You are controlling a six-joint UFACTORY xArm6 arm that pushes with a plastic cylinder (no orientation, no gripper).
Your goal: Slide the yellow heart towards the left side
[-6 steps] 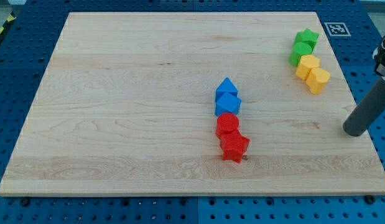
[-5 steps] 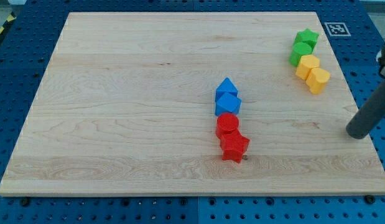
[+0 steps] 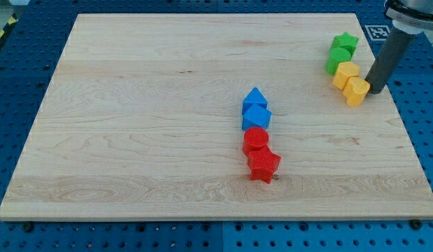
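Observation:
The yellow heart (image 3: 357,90) lies near the board's right edge at the upper right, touching a second yellow block (image 3: 345,73) just above and to its left. My tip (image 3: 376,92) rests on the board right beside the heart's right side, touching it or nearly so. The dark rod rises from there toward the view's top right.
A green star (image 3: 345,42) and a green block (image 3: 337,59) sit just above the yellow pair. Near the board's middle stand two blue blocks (image 3: 255,109), with a red cylinder (image 3: 256,139) and a red star (image 3: 264,165) below them. The board's right edge (image 3: 400,112) is close to my tip.
My tip has moved up and left from the board's right edge, about mid-height, to the right side of the yellow heart. The heart has moved slightly left; no other block has visibly moved.

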